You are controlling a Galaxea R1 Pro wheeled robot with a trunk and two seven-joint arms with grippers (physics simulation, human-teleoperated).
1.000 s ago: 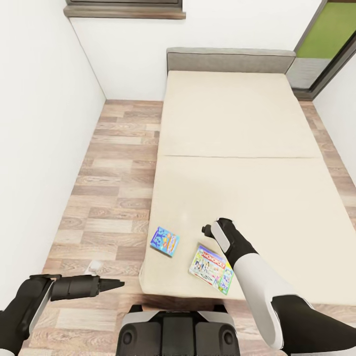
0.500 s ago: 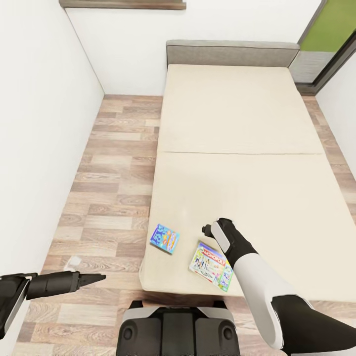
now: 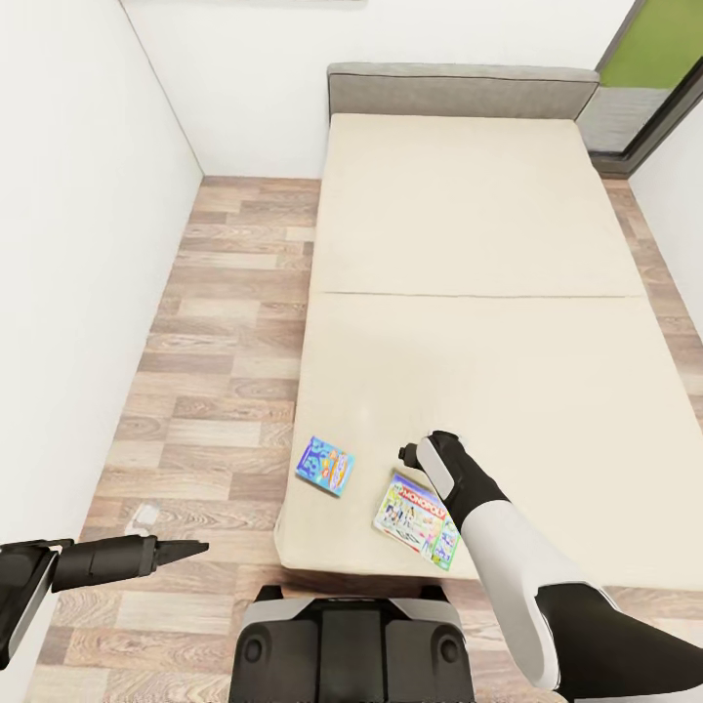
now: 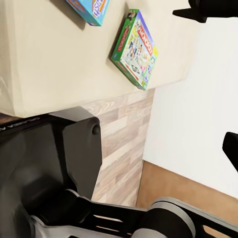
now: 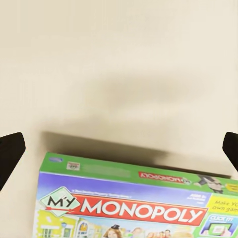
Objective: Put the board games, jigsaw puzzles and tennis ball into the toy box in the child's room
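Seen from the head camera, two board games lay flat near the foot of the bed (image 3: 469,322), close to its left corner. The green Monopoly box (image 3: 417,520) sat nearest the edge, turned at a slant so its long axis ran toward the bed's foot edge. The smaller blue game box (image 3: 325,466) lay just beside it, apart, further left. The right gripper (image 3: 422,453) hovered over the mattress just beyond the Monopoly box's far end, clearly the nearer arm. The left gripper (image 3: 186,550) pointed out over the wooden floor (image 3: 215,391), well apart from both boxes; whether its fingers were open could not be told from there. No toy box showed.

From the left wrist camera, the Monopoly box (image 4: 135,50) and a corner of the blue game box (image 4: 91,10) rested on the mattress edge; the dark fingertips (image 4: 231,148) stood wide apart, holding nothing.

From the right wrist camera, the Monopoly box (image 5: 134,203) lay directly ahead, its long edge running across between the spread fingertips (image 5: 10,153). The jaws were apart and empty, with bare mattress between them.
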